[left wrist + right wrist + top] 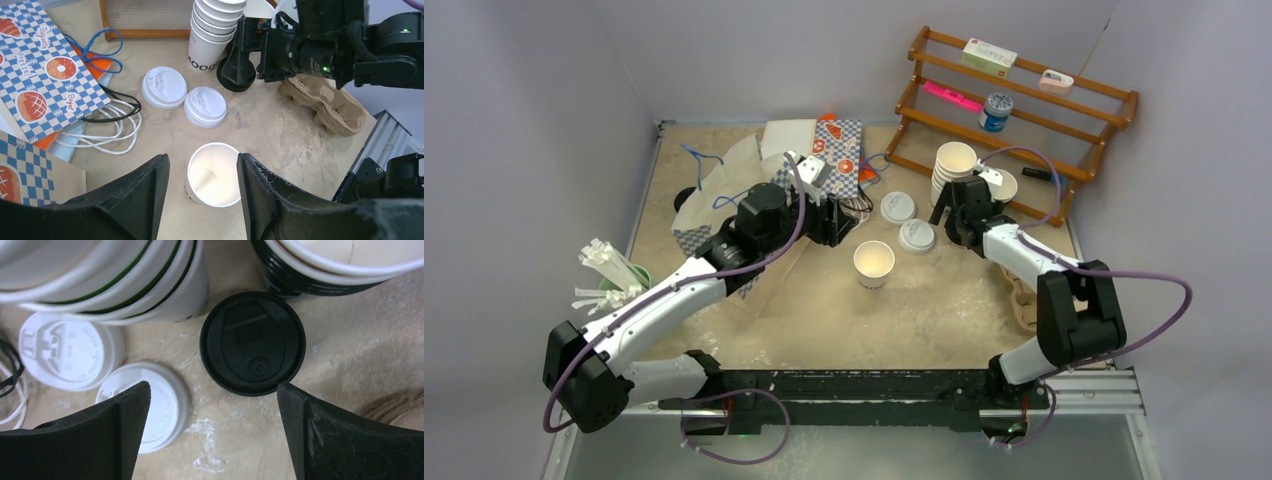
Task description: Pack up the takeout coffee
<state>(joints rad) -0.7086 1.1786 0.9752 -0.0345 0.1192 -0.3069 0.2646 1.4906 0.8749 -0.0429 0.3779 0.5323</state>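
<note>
Black fingers of the left claw (202,156) stand apart, holding nothing, with a small pale paper cup (214,172) showing between them, open and lidless, on the middle of the sandy worktop (280,130). Far right, the right claw (212,385) is spread wide over a round black plastic lid (252,342) lying flat. No cup has its lid on yet, and nothing looks packed in the blue checked paper bag (45,75) at the far left.
</note>
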